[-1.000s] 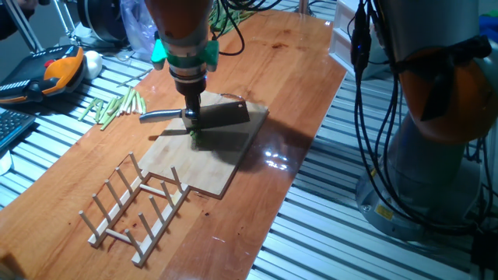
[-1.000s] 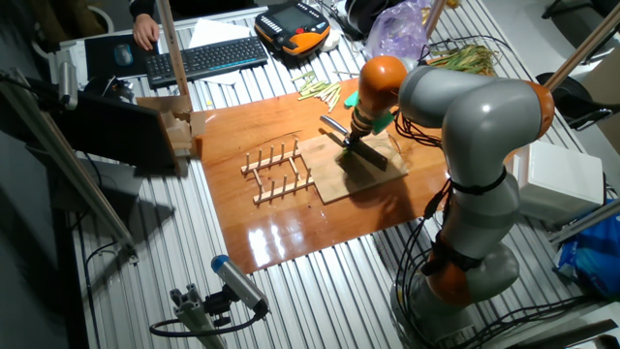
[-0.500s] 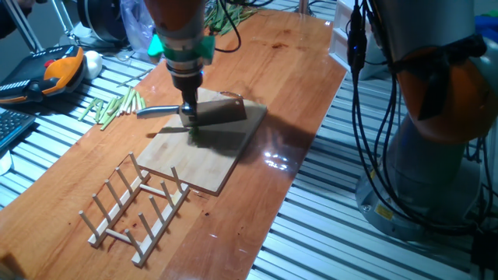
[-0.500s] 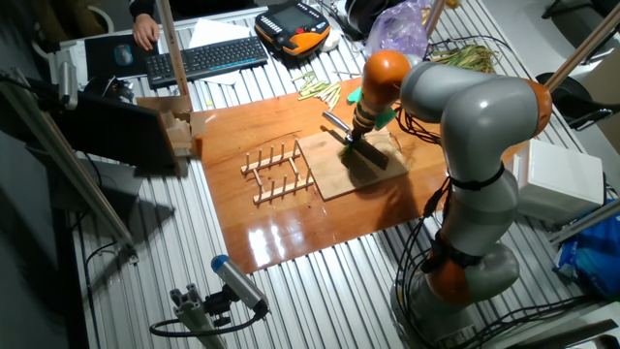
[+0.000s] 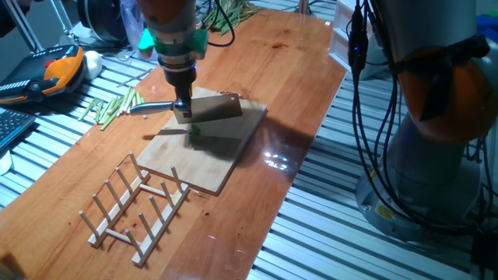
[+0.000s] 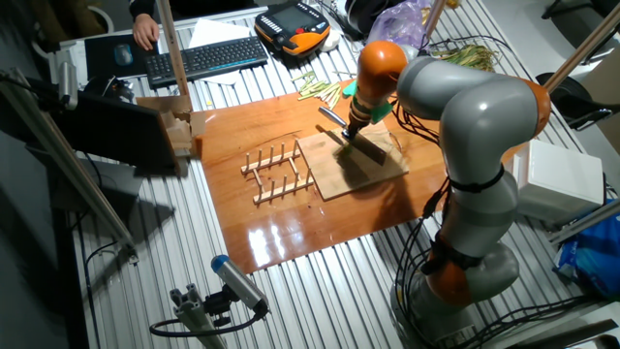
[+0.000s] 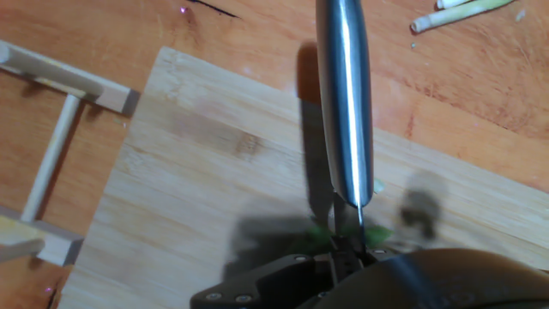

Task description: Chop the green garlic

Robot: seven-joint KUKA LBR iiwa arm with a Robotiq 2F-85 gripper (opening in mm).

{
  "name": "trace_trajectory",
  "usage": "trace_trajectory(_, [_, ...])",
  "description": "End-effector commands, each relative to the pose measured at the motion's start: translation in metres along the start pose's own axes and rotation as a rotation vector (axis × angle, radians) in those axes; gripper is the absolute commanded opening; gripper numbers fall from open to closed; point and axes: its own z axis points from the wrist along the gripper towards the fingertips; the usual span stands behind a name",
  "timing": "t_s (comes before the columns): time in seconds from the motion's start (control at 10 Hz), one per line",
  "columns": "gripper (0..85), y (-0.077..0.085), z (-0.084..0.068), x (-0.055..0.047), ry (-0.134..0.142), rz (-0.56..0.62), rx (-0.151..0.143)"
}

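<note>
On the cutting board your gripper is clamped around the knife, holding it where the steel handle meets the wide blade, with the handle pointing toward the table's left edge in one fixed view. You can see the blade lifted off the board, tilted, with its shadow falling on the wood beneath. The green garlic lies as a small cluster of bright-green bits on the board just under the blade; in the hand view, those bits peek out beside the knife, mostly hidden, so you cannot tell how many pieces there are. Beside the board's near corner stands a wooden dish rack, touching or almost touching it. A bundle of pale-green stalks lies on the table near the handle's end, apart from the board.
</note>
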Motion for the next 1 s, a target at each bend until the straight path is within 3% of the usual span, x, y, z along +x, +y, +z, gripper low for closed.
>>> trace_trajectory(0.0, [0.0,0.001,0.003,0.002,-0.004,0.000,-0.001])
trace_trajectory(0.2, [0.0,0.003,0.012,0.008,-0.023,0.001,-0.015])
trace_trajectory(0.4, [0.0,0.005,0.019,0.011,-0.039,0.001,-0.010])
trace_trajectory(0.9, [0.0,0.005,0.029,-0.001,-0.060,0.002,-0.014])
